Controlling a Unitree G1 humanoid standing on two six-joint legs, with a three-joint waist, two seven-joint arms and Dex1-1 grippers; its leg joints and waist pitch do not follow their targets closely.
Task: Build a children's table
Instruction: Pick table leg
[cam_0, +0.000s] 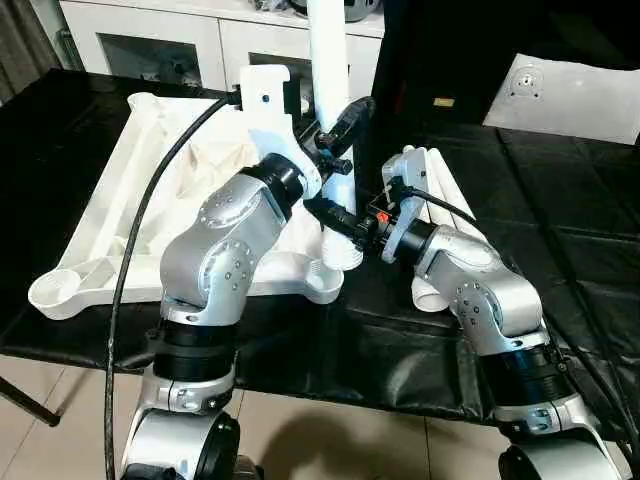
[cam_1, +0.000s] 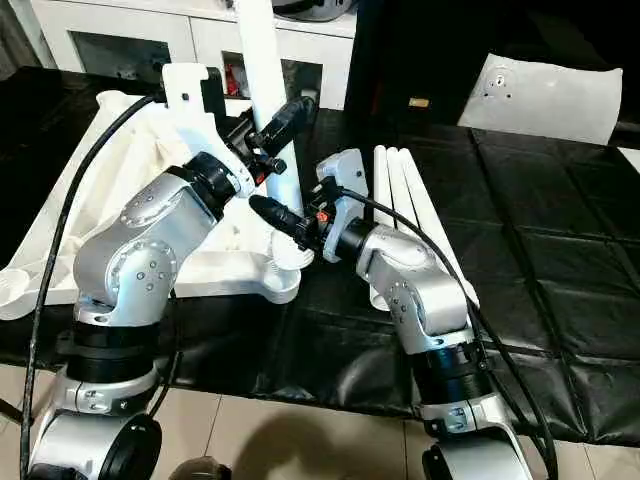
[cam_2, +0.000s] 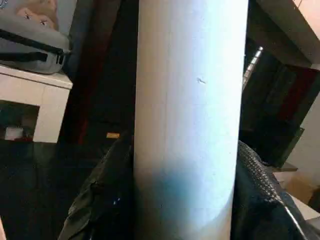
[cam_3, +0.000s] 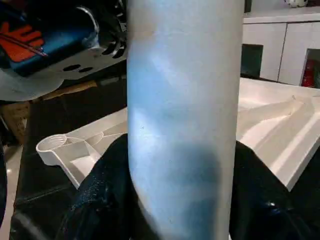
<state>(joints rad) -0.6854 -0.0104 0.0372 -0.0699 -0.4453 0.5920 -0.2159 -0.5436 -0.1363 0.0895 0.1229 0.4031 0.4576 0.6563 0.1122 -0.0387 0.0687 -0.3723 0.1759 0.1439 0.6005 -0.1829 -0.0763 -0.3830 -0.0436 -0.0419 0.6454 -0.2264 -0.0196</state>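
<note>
a smooth white round leg (cam_0: 330, 70) is held upright in the air near the ribbed tabletop's (cam_0: 150, 180) corner socket (cam_0: 338, 262) — the left gripper (cam_0: 338, 135) and the right gripper (cam_0: 340, 222) both squeeze it.

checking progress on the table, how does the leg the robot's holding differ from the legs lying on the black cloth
The held leg is upright in the air near a corner socket of the upturned tabletop; the spare legs lie flat, side by side, on the cloth to its right.

Both the left gripper and the right gripper have their fingers around the held leg; nothing touches the spare ones.

All are long white tubes.
</note>
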